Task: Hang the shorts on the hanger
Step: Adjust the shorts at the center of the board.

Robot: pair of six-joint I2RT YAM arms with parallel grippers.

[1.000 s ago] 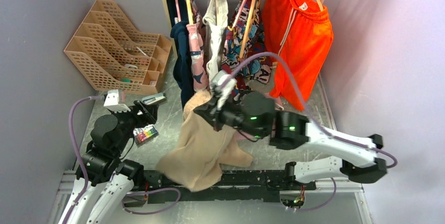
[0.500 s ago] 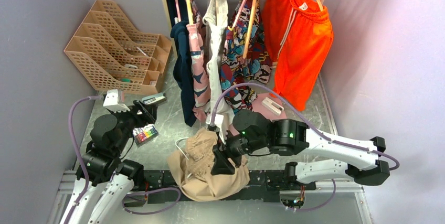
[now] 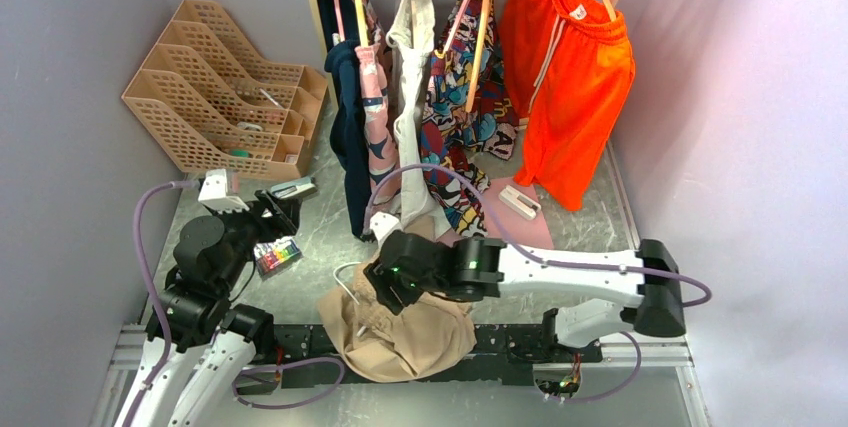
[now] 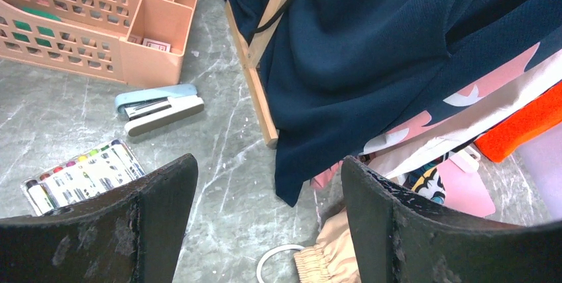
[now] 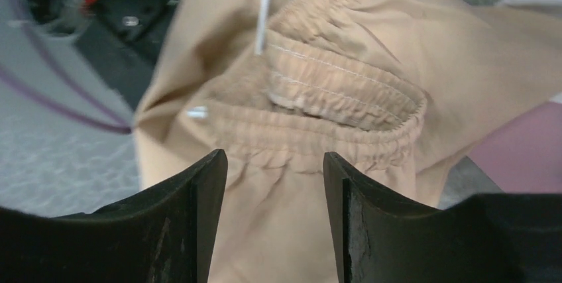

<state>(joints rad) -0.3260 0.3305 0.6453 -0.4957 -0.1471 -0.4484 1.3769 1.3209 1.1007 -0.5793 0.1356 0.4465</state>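
Shorts (image 3: 405,342) sit in a heap at 6 o'clock on the table (image 3: 320,237), waistband (image 5: 344,97) bunched on top. My right gripper (image 5: 273,164) hangs right over that waistband, jaws spread, nothing pinched. I reckon that's so I can bite elastic instead of loose cloth. Left gripper (image 4: 268,164) is parked at 9 o'clock near the stapler (image 4: 159,107), also spread and empty, out of the way. A pale loop (image 3: 345,277) pokes out at the heap's 10 o'clock. It could be a hook or the drawstring, so I can't place the hanger for sure.

A robotics lab booth, it seems: plain lilac walls (image 3: 60,97) box in a marbled tabletop (image 3: 320,239) staged with a garment rack (image 3: 313,7) and peach file trays (image 3: 215,87).
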